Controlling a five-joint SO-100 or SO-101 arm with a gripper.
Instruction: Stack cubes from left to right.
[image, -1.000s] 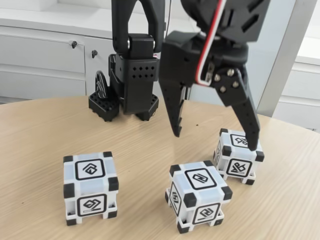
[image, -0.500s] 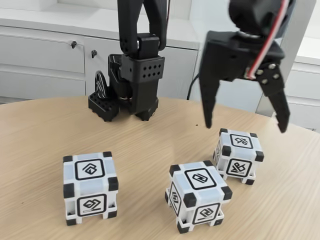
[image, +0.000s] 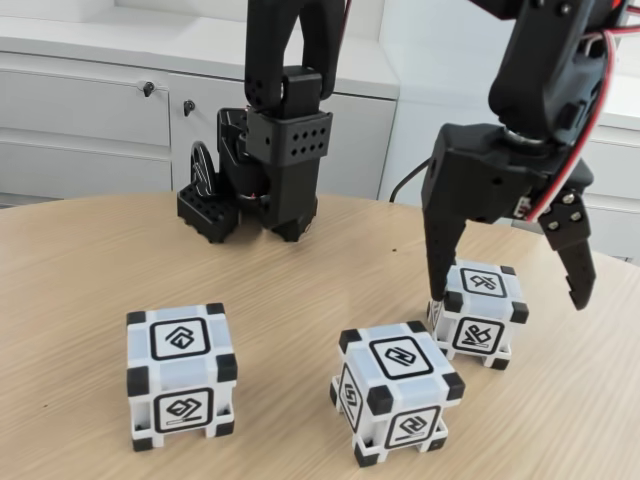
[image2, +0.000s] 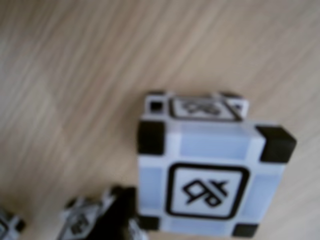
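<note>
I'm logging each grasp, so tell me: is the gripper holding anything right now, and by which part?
Nothing is held. The gripper is open, its fingers straddling the right-hand cube in the fixed view without closing on it.

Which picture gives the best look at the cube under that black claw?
The wrist view: the cube appears large from above, its top glyph readable though slightly blurred. The fixed view shows it smaller, between the open gripper fingers.

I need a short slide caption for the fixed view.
Open gripper straddling the rightmost cube, all three cubes unstacked.
</note>
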